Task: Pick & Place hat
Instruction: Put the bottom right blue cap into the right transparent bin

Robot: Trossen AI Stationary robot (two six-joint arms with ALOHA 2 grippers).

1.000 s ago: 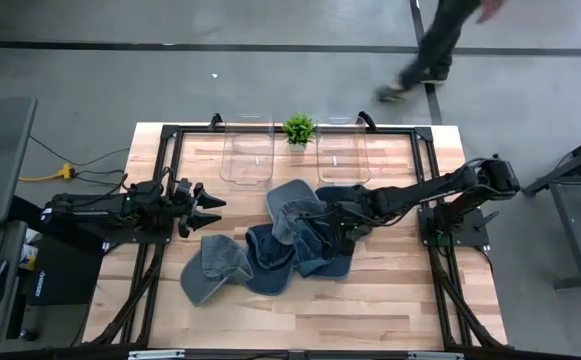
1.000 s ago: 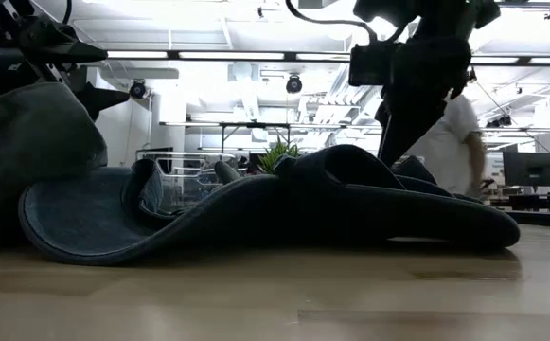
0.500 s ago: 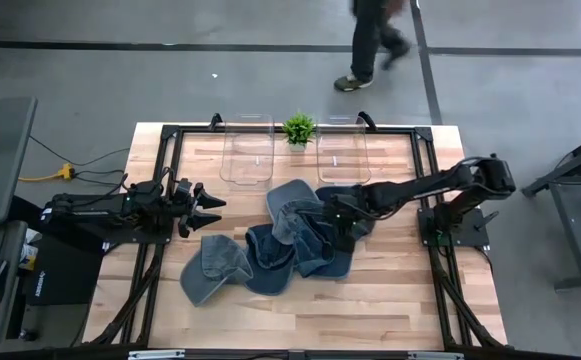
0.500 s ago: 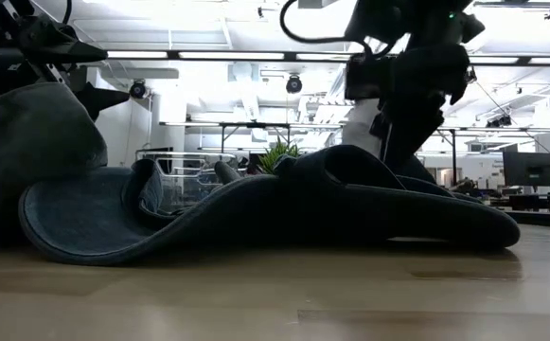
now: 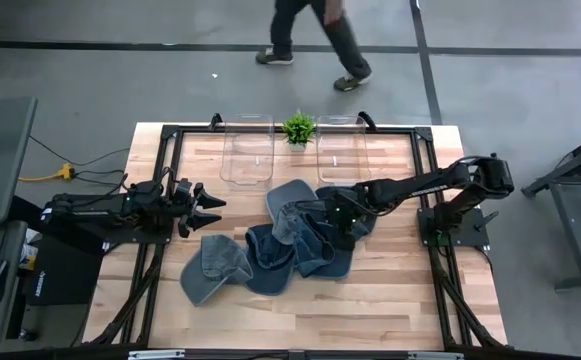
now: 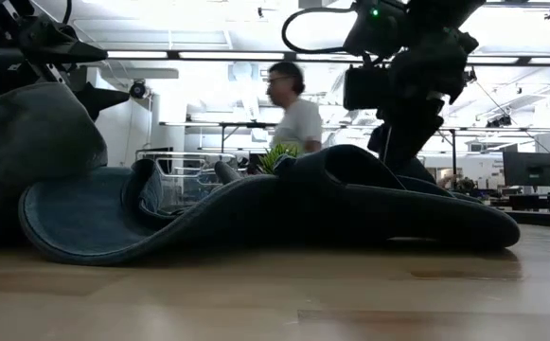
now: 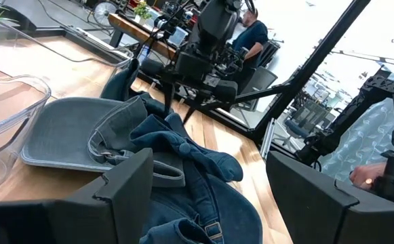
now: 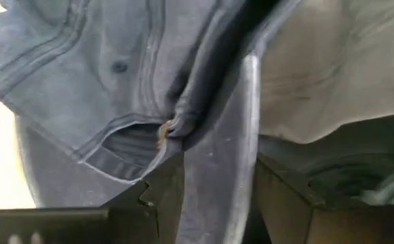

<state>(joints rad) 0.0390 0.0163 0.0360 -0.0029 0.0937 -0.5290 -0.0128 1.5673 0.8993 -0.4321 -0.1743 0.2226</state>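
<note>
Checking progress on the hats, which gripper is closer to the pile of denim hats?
Right. The right gripper is in the hat pile; the left gripper waits apart, off its left side.

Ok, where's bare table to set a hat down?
Bare wood along the near edge below the hats, and right of them by the right arm's base. The centre is crowded; the right gripper is in the pile.

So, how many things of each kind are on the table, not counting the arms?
hats: at least 4 (they overlap in a pile)
clear bins: 2
potted plant: 1
Total: at least 7
</note>
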